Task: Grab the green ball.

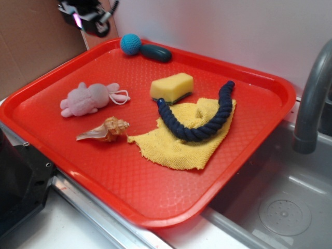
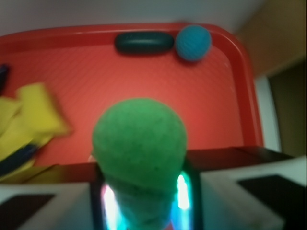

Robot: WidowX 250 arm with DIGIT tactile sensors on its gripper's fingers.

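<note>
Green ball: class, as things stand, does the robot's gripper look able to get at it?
Very likely yes. In the wrist view the green ball sits right between the jaws of the gripper, with nothing in front of it, and it seems to be held. The outside view shows no such ball on the tray.

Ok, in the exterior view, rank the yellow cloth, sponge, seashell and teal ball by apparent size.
1. Yellow cloth, largest.
2. and 3. Seashell and sponge look alike; no ranking.
4. Teal ball, smallest, though farthest from the camera.
</note>
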